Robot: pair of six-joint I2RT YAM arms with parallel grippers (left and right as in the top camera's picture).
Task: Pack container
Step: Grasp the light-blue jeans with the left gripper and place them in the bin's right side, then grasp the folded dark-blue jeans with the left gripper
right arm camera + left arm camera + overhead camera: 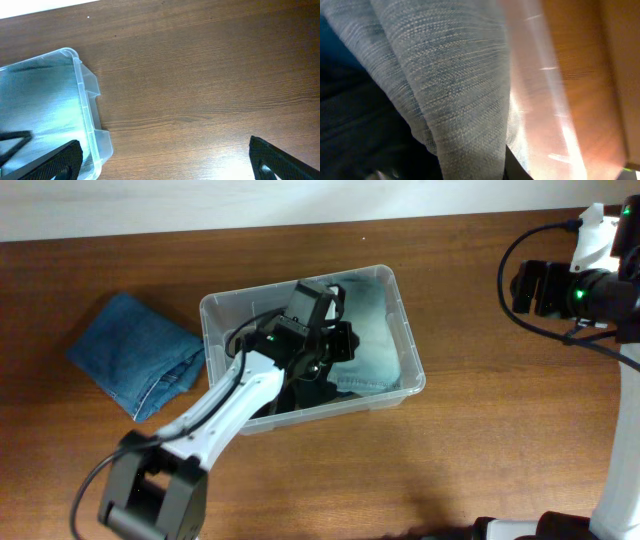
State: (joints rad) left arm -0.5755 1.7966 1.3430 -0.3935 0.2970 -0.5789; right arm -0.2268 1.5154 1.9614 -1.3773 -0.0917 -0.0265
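The clear plastic container (pixel 412 345) stands mid-table and holds a light grey-blue garment (pixel 378 330) on its right side and a dark garment (pixel 300 395) on its left. My left gripper (pixel 335 340) is down inside the container. In the left wrist view the grey-blue fabric (pixel 460 90) fills the frame and runs between the jaws (pixel 475 172), which are closed on a fold of it beside the clear wall (pixel 540 100). My right gripper (pixel 525 285) is open and empty above bare table at the far right (pixel 162 160), with the container's corner (pixel 82 95) to its left.
A folded pair of blue jeans (pixel 140 355) lies on the wooden table left of the container. The left arm's white link crosses the container's front-left rim. Cables hang by the right arm at the back right.
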